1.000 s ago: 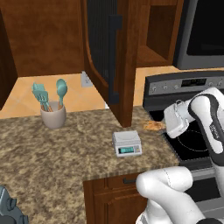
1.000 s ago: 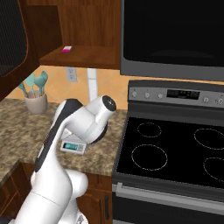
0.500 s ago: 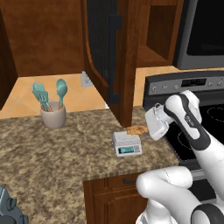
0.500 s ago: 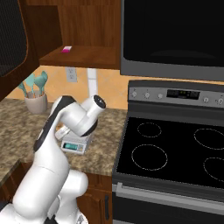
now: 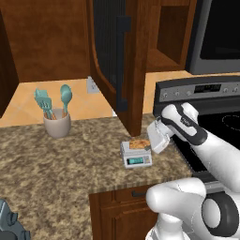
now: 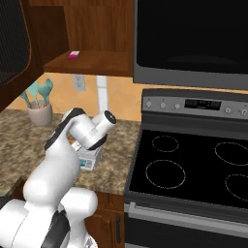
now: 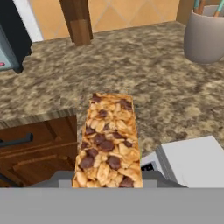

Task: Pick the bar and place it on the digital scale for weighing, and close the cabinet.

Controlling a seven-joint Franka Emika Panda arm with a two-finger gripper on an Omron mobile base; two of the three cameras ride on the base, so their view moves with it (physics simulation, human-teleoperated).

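The orange-tan speckled bar (image 7: pixel 109 140) runs up the middle of the hand view, held at its near end, where the fingertips are hidden. From the left base view the bar (image 5: pixel 139 143) hangs just in front of the light grey digital scale (image 5: pixel 136 155), and my gripper (image 5: pixel 150 139) is shut on it from the right. The bar is not yet over the platform (image 7: pixel 192 159). My arm partly covers the scale (image 6: pixel 88 160) in the right base view. The cabinet door (image 5: pixel 108 56), with its dark ribbed panel and long handle, stands open above the counter.
A grey cup of teal utensils (image 5: pixel 57 123) stands at the back left of the granite counter (image 5: pixel 56 173). The black stove (image 6: pixel 193 169) lies to the right. A wooden drawer with a dark pull (image 7: pixel 35 146) sits below the counter edge.
My arm has swung left from the stove's edge, carrying the bar to a spot in front of the scale. The cabinet door has not moved.
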